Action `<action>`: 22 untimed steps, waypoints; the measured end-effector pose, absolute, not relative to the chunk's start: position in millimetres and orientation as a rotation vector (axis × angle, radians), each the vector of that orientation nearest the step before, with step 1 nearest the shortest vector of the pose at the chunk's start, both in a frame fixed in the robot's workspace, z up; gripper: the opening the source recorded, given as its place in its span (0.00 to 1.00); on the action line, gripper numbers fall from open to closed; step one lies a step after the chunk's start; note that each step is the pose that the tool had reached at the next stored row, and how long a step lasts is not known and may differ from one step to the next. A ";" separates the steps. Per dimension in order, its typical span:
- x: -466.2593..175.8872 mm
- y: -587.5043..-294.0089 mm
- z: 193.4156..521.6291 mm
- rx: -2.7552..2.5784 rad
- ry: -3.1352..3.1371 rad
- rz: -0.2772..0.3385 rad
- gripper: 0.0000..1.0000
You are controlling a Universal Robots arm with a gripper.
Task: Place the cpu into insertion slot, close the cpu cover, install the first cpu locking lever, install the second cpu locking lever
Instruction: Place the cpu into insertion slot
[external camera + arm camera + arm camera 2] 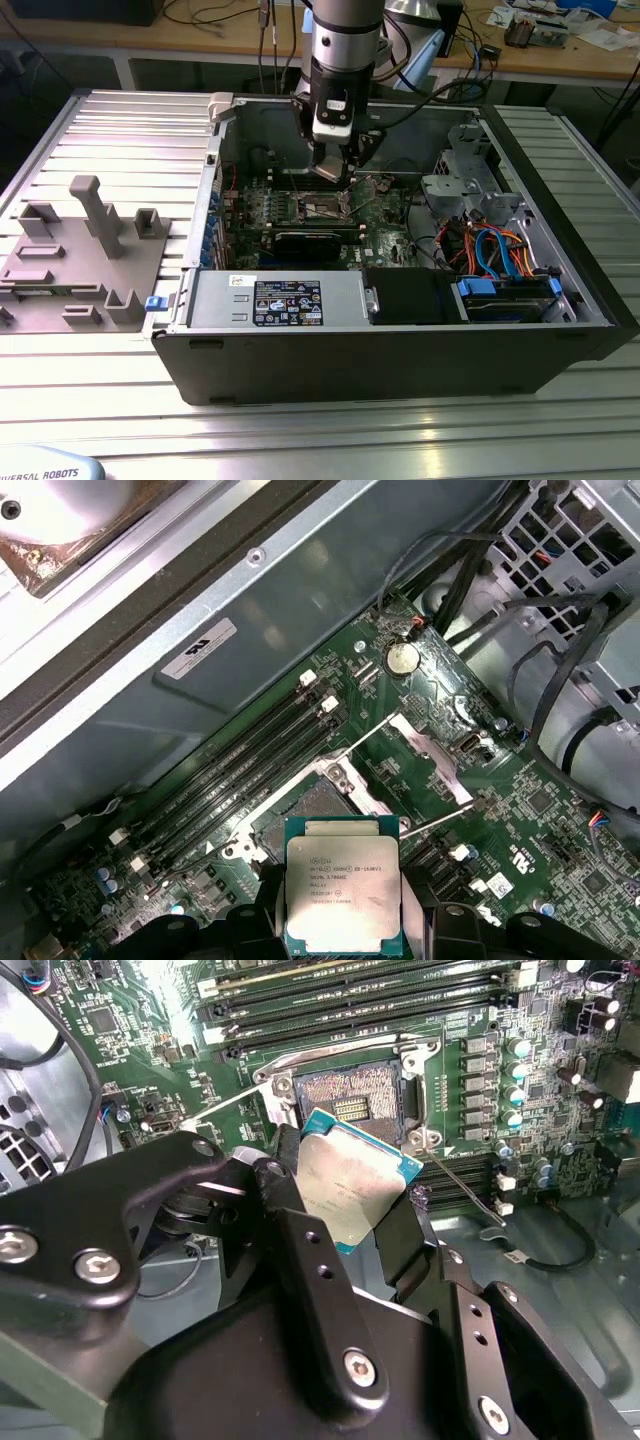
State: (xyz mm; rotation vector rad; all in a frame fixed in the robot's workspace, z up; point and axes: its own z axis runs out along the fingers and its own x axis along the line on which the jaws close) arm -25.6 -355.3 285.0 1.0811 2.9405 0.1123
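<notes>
In the exterior view my gripper [335,178] hangs inside the open pc case [400,340], just over the insertion slot [325,205] on the green board [385,222]. In the second wrist view my fingers [285,1175] pinch the cpu [352,1188] by two opposite edges. It's square, so no long axis; the metal top faces the cam, one corner points at the insertion slot [350,1100], which is bare, and the chip is tilted, not seated. In the first wrist view the cpu [340,895] shows flat-on, edges at an angle to the insertion slot [315,805].

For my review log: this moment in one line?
end effector shut on cpu | cpu near insertion slot, unseated | slot empty
</notes>
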 end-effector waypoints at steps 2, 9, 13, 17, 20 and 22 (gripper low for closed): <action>-25.6 -355.3 285.0 1.088 2.938 0.112 0.54; -25.6 -355.3 284.9 1.102 2.932 0.112 0.54; -25.6 -355.3 284.9 1.107 2.930 0.112 0.54; -25.6 -355.3 284.8 1.112 2.928 0.112 0.54; -25.6 -355.3 284.8 1.116 2.927 0.112 0.54; -25.6 -355.3 284.8 1.117 2.926 0.112 0.54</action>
